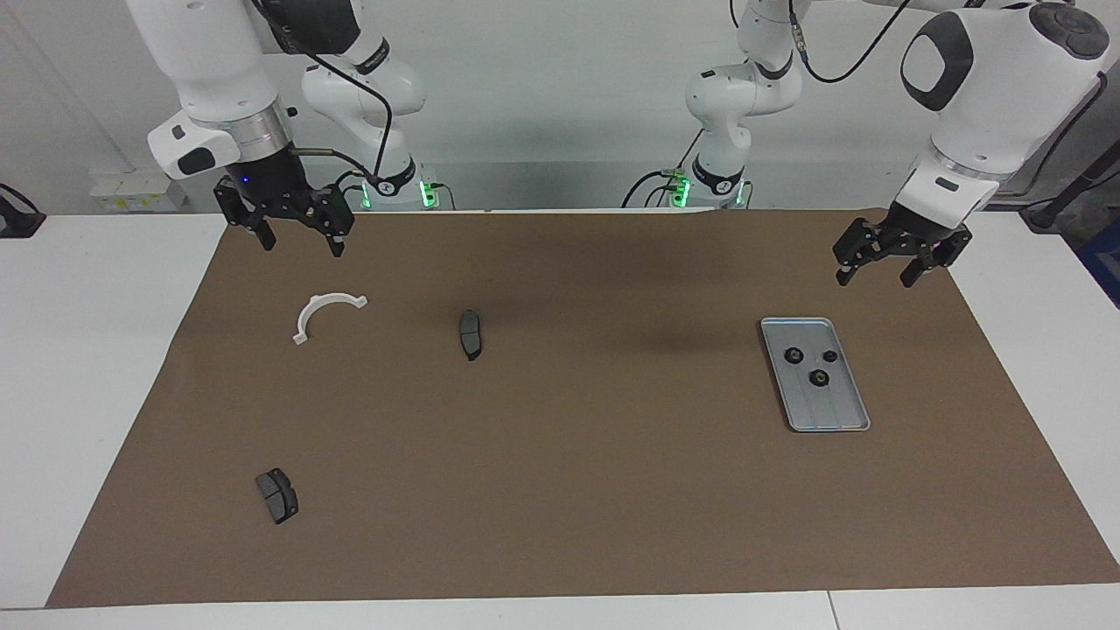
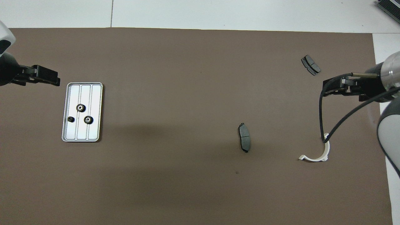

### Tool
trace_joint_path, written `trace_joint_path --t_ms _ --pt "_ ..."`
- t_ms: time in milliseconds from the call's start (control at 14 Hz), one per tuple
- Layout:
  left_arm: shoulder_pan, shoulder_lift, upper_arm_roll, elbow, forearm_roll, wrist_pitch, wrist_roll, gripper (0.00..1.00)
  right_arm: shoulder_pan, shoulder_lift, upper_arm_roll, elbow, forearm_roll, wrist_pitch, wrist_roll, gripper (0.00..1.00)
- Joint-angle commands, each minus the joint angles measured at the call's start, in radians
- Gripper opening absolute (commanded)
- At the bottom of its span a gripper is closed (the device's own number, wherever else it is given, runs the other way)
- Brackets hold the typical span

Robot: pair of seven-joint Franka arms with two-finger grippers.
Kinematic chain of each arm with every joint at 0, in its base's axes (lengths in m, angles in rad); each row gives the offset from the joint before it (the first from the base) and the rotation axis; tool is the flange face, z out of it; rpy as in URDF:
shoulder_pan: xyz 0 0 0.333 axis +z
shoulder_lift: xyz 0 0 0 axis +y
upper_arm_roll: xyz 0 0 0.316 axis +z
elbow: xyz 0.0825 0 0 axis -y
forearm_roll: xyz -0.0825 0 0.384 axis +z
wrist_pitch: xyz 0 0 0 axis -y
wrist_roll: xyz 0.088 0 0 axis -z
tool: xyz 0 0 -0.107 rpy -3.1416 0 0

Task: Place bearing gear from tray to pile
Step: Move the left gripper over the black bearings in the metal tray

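Facing view: the tray [image 1: 814, 411] sits on the brown mat [image 1: 569, 490] toward the left arm's end, with 3 bearing gears [image 1: 820, 377] in it, all in the half nearer the robots. The left gripper [image 1: 885, 267] hangs over the mat by the tray, fingers spread, holding nothing. The right gripper [image 1: 299, 234], also spread and empty, hangs over the mat to the side of the white bracket [image 1: 325, 315].

Overhead view: same tray [image 2: 95, 93], 3 gears [image 2: 81, 107] clustered inside. The 2 brake pads [image 2: 244, 137] lie well apart from the tray, toward the right arm's end.
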Motion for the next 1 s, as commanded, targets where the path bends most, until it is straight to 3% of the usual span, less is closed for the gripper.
trace_joint_path --t_ms 0,214,498,925 --pt "-0.007 -0.031 0.004 -0.046 0.012 0.031 -0.003 1.0 -0.015 -0.016 0.007 -0.023 0.007 0.011 -0.025 1.0" --pt "-0.002 -0.035 0.006 -0.06 0.014 0.036 -0.002 1.0 -0.015 -0.016 0.007 -0.023 0.007 0.011 -0.025 1.0" --pt "0.007 -0.083 0.006 -0.178 0.014 0.083 0.005 1.0 -0.015 -0.016 0.007 -0.023 0.007 0.011 -0.025 1.0" --pt "0.01 -0.086 0.007 -0.388 0.016 0.314 -0.012 1.0 -0.015 -0.016 0.007 -0.023 0.007 0.009 -0.025 1.0"
